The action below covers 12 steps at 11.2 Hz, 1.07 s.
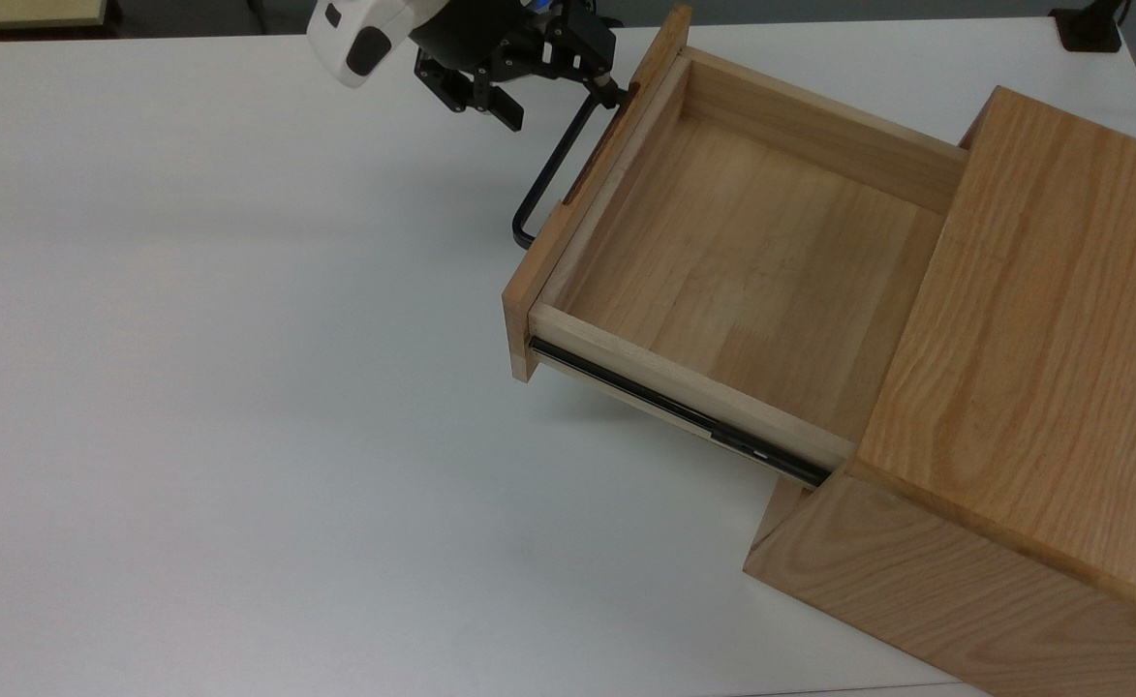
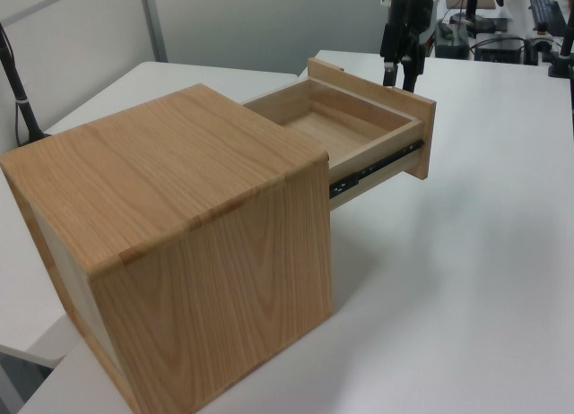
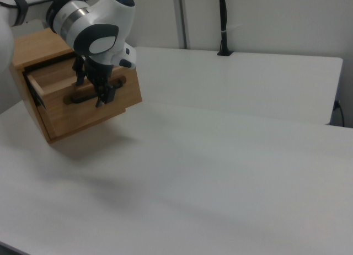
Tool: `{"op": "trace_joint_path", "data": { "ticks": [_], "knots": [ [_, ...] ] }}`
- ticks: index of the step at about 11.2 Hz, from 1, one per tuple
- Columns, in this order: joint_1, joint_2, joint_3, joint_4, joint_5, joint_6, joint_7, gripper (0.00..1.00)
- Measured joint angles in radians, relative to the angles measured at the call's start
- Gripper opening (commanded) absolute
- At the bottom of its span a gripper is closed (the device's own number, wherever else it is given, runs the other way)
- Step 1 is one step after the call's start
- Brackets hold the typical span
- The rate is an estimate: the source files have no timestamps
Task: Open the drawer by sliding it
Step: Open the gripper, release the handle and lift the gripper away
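The drawer [image 1: 722,261] stands pulled far out of the oak cabinet [image 1: 1032,339], its inside bare. Its black bar handle [image 1: 553,174] runs along the front panel toward the top view's left. My gripper [image 1: 556,103] hovers at the handle's far end with its fingers spread open and nothing between them. In the left view the gripper [image 2: 403,72] hangs just behind the drawer [image 2: 345,127] front. In the right view the gripper [image 3: 91,89] is in front of the front panel of the drawer [image 3: 113,106], above the handle [image 3: 83,98].
The white table [image 1: 238,387] stretches wide to the top view's left of the drawer. A black stand base [image 1: 1090,29] sits at the far corner. A black pole [image 3: 223,23] rises at the table's back edge. The cabinet [image 2: 179,190] sits near the table edge.
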Motion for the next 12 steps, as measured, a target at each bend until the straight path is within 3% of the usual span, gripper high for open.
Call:
{"op": "trace_joint_path", "data": {
  "ticks": [2,3,5,7,8,9,12],
  "knots": [
    [-0.001,-0.012,-0.006,0.025,-0.009,0.001,0.014,1.0],
    [-0.002,-0.017,-0.007,0.055,-0.075,0.001,0.052,1.0],
    [0.0,-0.027,-0.007,0.115,-0.261,0.0,0.118,1.0],
    [0.004,-0.033,-0.003,0.134,-0.502,-0.043,0.131,1.0],
    [0.01,-0.033,-0.001,0.135,-0.589,-0.067,0.132,1.0],
    [0.017,-0.033,0.0,0.135,-0.641,-0.081,0.132,1.0],
    [0.021,-0.033,-0.002,0.135,-0.66,-0.083,0.128,1.0]
  ]
}}
